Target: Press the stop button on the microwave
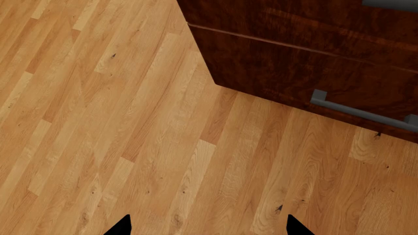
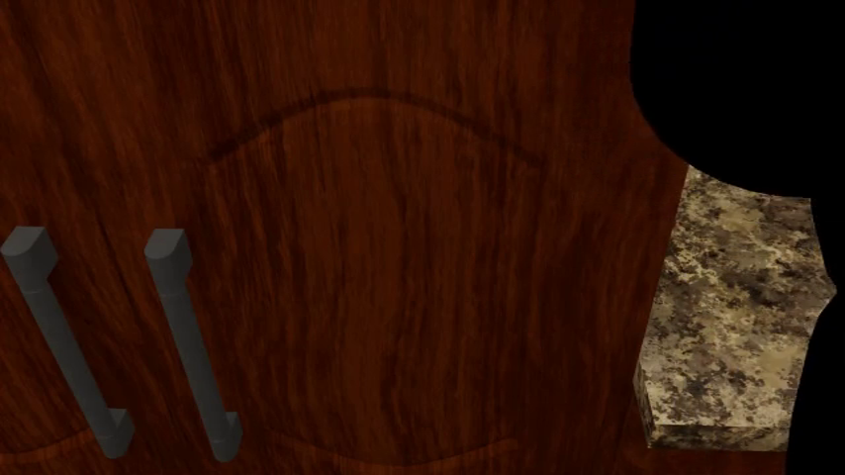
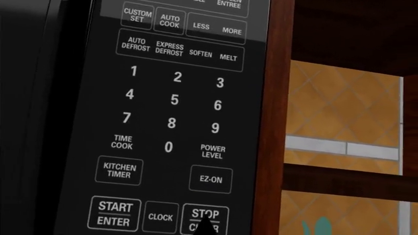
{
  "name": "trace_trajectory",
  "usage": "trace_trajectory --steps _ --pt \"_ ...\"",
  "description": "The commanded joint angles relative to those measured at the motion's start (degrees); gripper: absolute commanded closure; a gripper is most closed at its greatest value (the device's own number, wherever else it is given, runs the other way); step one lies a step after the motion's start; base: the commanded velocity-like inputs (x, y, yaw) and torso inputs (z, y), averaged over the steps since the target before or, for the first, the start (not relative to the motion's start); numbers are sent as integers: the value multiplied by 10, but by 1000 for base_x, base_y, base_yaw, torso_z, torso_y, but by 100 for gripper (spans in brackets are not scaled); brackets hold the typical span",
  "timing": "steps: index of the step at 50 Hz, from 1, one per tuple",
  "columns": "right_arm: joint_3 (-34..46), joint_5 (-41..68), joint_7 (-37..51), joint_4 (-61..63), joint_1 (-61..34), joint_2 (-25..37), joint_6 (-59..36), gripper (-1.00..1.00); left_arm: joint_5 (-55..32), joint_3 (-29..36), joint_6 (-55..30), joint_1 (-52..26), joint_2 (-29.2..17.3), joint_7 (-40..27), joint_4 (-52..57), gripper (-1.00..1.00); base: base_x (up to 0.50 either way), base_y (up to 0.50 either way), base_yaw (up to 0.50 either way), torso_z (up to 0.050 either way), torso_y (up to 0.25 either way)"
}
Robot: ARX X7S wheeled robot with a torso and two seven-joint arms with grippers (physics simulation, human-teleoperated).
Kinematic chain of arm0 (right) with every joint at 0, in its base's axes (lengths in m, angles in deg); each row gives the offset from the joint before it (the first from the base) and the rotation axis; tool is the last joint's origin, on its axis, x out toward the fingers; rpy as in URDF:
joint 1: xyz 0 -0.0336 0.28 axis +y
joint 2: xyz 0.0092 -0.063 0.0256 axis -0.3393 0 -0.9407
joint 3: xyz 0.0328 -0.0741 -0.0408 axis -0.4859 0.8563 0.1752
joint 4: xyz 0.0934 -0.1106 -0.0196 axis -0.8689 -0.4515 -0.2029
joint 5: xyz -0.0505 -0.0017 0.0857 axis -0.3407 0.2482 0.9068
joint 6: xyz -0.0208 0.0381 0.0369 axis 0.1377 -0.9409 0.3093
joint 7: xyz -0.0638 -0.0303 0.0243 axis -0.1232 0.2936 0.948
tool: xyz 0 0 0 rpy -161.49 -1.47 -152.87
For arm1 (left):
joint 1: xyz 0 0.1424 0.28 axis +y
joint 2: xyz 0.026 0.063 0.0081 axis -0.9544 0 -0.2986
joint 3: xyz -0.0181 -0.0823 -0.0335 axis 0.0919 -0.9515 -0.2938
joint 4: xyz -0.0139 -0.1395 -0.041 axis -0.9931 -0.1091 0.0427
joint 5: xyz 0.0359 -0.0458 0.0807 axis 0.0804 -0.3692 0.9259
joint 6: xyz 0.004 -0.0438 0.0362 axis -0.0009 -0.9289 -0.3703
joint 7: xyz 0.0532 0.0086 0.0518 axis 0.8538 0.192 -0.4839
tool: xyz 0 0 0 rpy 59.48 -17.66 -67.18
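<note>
I am holding my right fingertip (image 3: 205, 226) at the STOP/CLEAR button (image 3: 205, 218), in the keypad's bottom corner beside the microwave's (image 3: 163, 122) cabinet-side edge. It looks like a stiff, flat membrane key, so I am aiming a square push at its centre. I cannot tell the right fingers' spread; my left gripper (image 1: 207, 226) is hanging wide over the wood floor (image 1: 130, 137).

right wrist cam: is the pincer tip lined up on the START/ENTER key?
No. The right pincer tip overlaps the STOP/CLEAR key, two keys across from START/ENTER key on the microwave panel.
</note>
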Motion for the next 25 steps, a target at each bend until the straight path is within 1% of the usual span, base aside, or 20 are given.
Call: trace_trajectory --steps 1,9,25 --pt "31 -30 -26 -20 11 25 40 100 0 0 0 0 0 0 0 -100 0 0 0 0 0" --pt "44 -44 -57 -52 16 29 73 100 0 0 0 0 0 0 0 -100 0 0 0 0 0" --pt "81 -76 -91 -91 23 31 113 100 0 0 0 0 0 0 0 -100 0 0 0 0 0"
